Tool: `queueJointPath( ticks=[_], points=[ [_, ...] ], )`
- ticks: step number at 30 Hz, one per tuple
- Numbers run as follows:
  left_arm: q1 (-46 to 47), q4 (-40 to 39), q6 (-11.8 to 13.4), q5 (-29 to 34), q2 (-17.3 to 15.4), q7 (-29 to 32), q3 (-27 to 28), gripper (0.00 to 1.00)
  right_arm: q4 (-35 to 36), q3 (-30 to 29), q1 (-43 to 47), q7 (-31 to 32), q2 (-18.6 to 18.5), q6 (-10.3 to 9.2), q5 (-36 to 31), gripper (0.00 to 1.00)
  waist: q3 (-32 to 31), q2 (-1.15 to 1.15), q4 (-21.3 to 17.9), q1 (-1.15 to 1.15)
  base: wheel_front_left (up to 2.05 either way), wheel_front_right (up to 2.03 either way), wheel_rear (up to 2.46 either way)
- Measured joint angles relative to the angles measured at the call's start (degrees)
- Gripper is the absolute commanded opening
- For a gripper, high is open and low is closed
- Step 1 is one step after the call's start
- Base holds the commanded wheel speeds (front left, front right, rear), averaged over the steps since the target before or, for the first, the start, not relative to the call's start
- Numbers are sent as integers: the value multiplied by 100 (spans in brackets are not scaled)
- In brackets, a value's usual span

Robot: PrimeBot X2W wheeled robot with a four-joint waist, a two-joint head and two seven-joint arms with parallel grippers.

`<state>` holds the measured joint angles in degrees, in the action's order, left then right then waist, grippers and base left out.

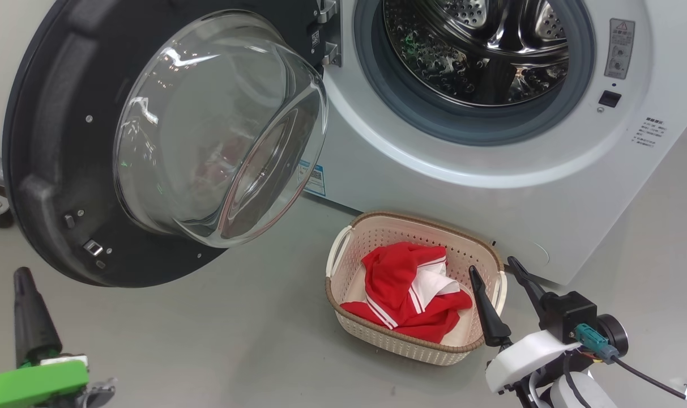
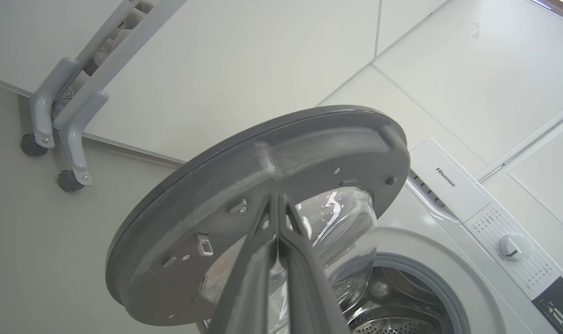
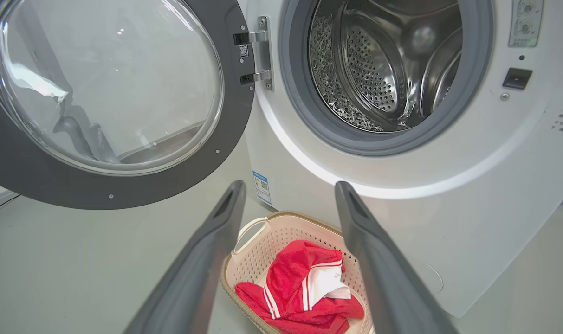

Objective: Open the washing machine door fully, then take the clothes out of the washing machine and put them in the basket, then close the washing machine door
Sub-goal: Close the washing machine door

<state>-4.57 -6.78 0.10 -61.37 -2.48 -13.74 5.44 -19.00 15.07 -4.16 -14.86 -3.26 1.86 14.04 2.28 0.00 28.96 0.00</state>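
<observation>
Hanging door: the large round washing machine door [image 1: 48, 187], black rim around a clear glass bowl, stands wide at upper left, leaving the drum mouth free.
Washer: the white front-loading washing machine [image 1: 490, 187], upper right; its steel drum [image 1: 479, 51] looks bare of clothing.
Basket: the small cream perforated plastic basket [image 1: 388, 339] sits just before the washer, handy under the opening; bright red, white-striped clothes [image 1: 400, 283] lie heaped inside.
Left gripper [image 1: 21, 277]: lower left, jaws pressed together on nothing, below the door's edge, likely set to push it shut.
Right gripper [image 1: 492, 266]: lower right, jaws spread apart, empty, beside the basket.
</observation>
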Motion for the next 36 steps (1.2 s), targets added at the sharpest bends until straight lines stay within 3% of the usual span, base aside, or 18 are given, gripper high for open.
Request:
queueJointPath(
  ticks=[10,14,17,23,36],
  points=[
    [409,-105,-444,-1562,27,346,849,0,3,-12,-3,0,0,-2,-25,100,82,0,-22,0,0,0,0],
    [655,74,-444,-2181,-32,545,1290,0,5,-12,-5,0,0,-1,-45,100,116,0,-34,0,0,0,0],
    [812,409,-434,-2516,-372,734,1720,0,10,5,-14,0,-3,0,-58,100,174,0,-69,0,0,0,0],
    [1100,977,-331,-3117,-660,1025,2179,0,9,25,-77,0,-33,3,-104,100,275,0,-153,0,0,0,0],
    [1560,1947,-86,-3707,-1105,1648,2370,0,13,34,-213,0,-130,9,-162,100,557,0,-329,0,0,0,0]
  ],
)
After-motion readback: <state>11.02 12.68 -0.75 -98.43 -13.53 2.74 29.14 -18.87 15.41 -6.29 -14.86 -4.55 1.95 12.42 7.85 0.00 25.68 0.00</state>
